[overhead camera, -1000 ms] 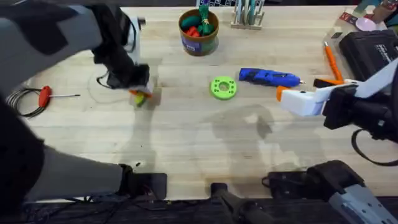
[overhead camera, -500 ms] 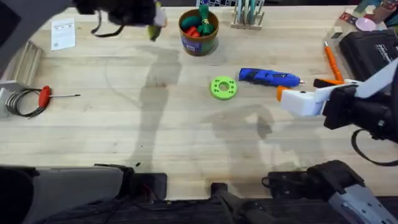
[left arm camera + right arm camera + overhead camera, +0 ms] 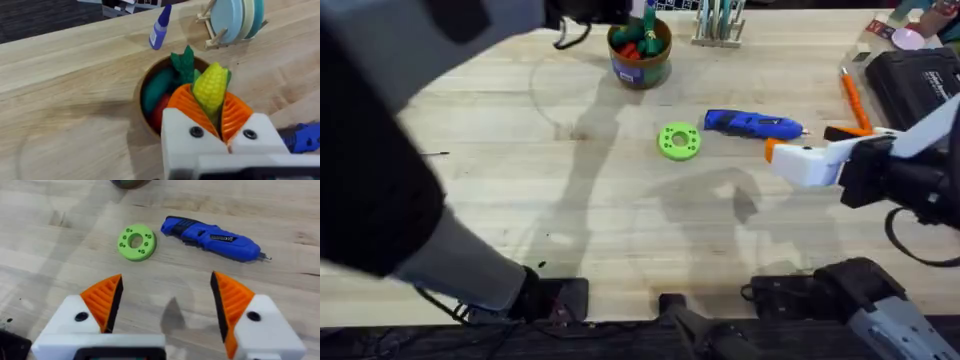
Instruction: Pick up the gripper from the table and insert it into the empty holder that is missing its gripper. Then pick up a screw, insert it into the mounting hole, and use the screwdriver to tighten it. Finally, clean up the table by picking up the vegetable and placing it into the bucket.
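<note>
Risk sits with your left tool (image 3: 216, 117), clamped on the vegetable (image 3: 211, 88) just above the bucket (image 3: 145, 95) at the worktop's 12 o'clock: release off-centre and it could bounce off the toys inside. Your right tool (image 3: 165, 300) hangs apart near the screwdriver (image 3: 212, 238).

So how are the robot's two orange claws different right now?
The left tool is shut on the yellow corn vegetable, above the bucket; the right tool is wide open and holds nothing. The left one hangs over toys, the right over bare table. Both have white fingers with orange ribbed pads.
</note>
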`<state>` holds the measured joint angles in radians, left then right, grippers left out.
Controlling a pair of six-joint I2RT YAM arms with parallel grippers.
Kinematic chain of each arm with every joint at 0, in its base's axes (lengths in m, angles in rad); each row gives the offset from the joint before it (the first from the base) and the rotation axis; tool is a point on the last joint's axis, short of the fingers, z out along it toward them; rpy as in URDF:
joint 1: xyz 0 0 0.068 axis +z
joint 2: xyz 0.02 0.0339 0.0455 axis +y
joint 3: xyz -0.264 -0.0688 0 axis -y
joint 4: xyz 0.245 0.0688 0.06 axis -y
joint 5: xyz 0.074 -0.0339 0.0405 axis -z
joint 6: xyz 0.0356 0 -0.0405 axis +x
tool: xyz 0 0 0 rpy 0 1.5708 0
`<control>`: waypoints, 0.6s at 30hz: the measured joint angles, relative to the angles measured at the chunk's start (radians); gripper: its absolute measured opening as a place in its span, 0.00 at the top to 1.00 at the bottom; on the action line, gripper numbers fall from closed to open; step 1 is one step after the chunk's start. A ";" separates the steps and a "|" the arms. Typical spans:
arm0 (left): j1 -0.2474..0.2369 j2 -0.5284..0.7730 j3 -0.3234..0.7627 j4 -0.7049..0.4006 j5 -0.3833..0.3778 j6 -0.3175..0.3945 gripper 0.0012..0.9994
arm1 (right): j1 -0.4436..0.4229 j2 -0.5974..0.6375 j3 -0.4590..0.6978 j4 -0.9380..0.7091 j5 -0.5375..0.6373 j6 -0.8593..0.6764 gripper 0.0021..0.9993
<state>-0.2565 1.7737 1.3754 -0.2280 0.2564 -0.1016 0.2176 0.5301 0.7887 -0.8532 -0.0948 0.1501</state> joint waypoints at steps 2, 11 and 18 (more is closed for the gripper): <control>-0.008 0.040 0.000 0.036 0.006 -0.005 0.97 | 0.000 0.000 0.000 0.000 0.000 0.000 0.01; -0.014 0.090 0.000 0.094 0.010 -0.012 0.97 | 0.000 0.000 0.000 0.000 0.000 0.000 0.01; -0.014 0.090 0.000 0.093 0.011 -0.016 0.05 | 0.000 0.000 0.000 0.000 0.000 0.000 0.01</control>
<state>-0.2707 1.8641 1.3754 -0.1350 0.2675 -0.1172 0.2176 0.5301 0.7887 -0.8532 -0.0949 0.1501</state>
